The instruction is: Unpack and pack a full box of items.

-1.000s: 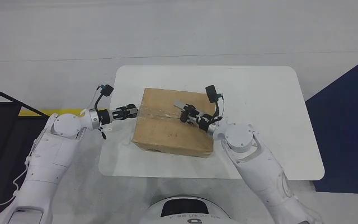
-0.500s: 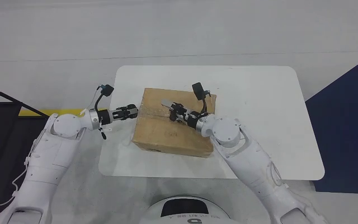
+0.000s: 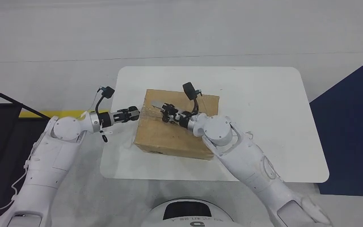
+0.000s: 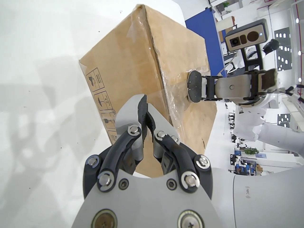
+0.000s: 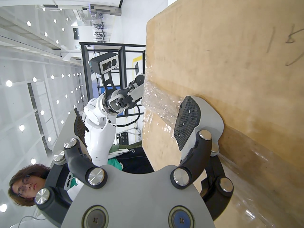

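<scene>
Brown cardboard, closed and taped: the box (image 3: 170, 136) sits flat with its top flaps shut. A strip of clear tape (image 3: 148, 113) runs along the seam between the flaps. In the left wrist view the box (image 4: 133, 55) shows that seam up its top face, with the tape (image 4: 171, 91) crinkled and glossy over it and folding down the end wall. A column of printed handling symbols (image 4: 99, 96) marks the side wall near that corner. In the right wrist view the box (image 5: 225, 36) top carries a few faint pencil marks (image 5: 289, 46) away from the tape (image 5: 159, 100).

The right gripper (image 3: 163, 109) is over the box top, above the seam and toward the end nearest the left arm. Its fingers are spread wide apart and hold nothing. One black pad (image 5: 187, 124) lies against the cardboard at the edge of the tape, and the other finger stands well off the box. The left wrist view shows the same right gripper (image 4: 231, 84), one pad pressed to the box top.

The left gripper (image 3: 133, 112) is just beside the box, at the end wall where the tape comes down. Its fingers (image 4: 142, 110) are drawn together, tips meeting at the box edge. Whether any tape is caught between them cannot be told.

Under the box lies a white table (image 3: 261, 102), with most of its bare surface on the side of the box toward the right arm.
</scene>
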Motion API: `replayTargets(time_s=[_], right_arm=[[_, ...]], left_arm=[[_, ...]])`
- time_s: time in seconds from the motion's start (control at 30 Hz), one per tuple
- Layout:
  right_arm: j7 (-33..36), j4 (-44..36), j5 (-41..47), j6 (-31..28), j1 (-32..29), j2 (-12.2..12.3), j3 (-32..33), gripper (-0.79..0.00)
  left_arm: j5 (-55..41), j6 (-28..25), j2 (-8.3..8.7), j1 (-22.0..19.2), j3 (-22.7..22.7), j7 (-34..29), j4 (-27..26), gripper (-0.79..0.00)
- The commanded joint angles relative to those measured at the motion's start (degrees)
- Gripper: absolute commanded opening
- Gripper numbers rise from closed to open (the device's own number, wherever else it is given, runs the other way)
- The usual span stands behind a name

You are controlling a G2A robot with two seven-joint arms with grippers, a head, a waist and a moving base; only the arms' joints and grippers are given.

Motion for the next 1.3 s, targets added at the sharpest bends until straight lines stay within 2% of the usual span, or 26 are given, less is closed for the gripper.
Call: replayTargets(time_s=[0.0,0.83,0.87,0.9,0.93,0.97,1.27], right_arm=[[-0.24,0.6,0.17,-0.03,0.68,-0.34,-0.88,0.0],[-4.29,9.34,4.98,-2.38,8.34,-5.06,-7.24,0.0],[-4.34,9.63,5.02,-2.51,8.51,-5.23,-7.47,0.0],[-4.42,9.95,5.1,-2.66,8.67,-5.4,-7.69,0.0],[-4.43,10.27,5.21,-2.77,8.82,-5.57,-7.91,0.0],[-4.51,10.6,5.29,-2.87,8.99,-5.75,-8.11,0.0],[-5.14,12.63,5.65,-3.08,10.7,-7.34,-9.84,0.0]], left_arm=[[-0.15,-0.25,0.06,0.21,-0.14,0.1,-0.04,-0.785],[-1.36,-1.33,0.97,2.3,-2.15,1.07,-0.66,-0.785],[-1.41,-1.28,0.99,2.24,-2.16,1.03,-0.63,-0.591],[-1.59,-1.12,1.0,2.2,-2.16,1.04,-0.51,-0.453],[-1.66,-0.97,1.02,2.13,-2.19,1.09,-0.4,-0.077],[-1.71,-0.9,1.03,2.07,-2.2,1.15,-0.29,0.0],[-3.77,-0.81,1.34,1.94,-3.92,2.18,2.14,0.0]])
